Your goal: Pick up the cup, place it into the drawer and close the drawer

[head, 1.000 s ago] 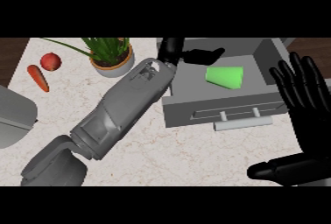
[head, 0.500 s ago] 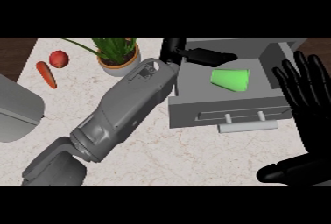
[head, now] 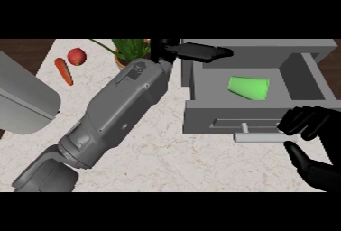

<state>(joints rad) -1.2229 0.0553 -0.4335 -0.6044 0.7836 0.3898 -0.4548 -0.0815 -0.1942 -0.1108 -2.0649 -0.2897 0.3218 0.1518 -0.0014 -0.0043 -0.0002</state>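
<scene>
The green cup lies on its side inside the open grey drawer, with nothing touching it. My left forearm runs diagonally up the counter. My left hand is open, its fingers stretched straight over the drawer's rear left corner, apart from the cup. My right hand is at the drawer's front right. Its fingers bend loosely against the front panel beside the right end of the pale handle, and its thumb spreads out below. Nothing is held in it.
A potted plant stands just left of the drawer, behind my left wrist. A red apple and a carrot lie at the far left. A large grey container sits at the left edge.
My right hand has come down from beside the drawer, fingers up, to the front panel by the handle. The left hand stays at the drawer's rear corner. The cup has not moved.
</scene>
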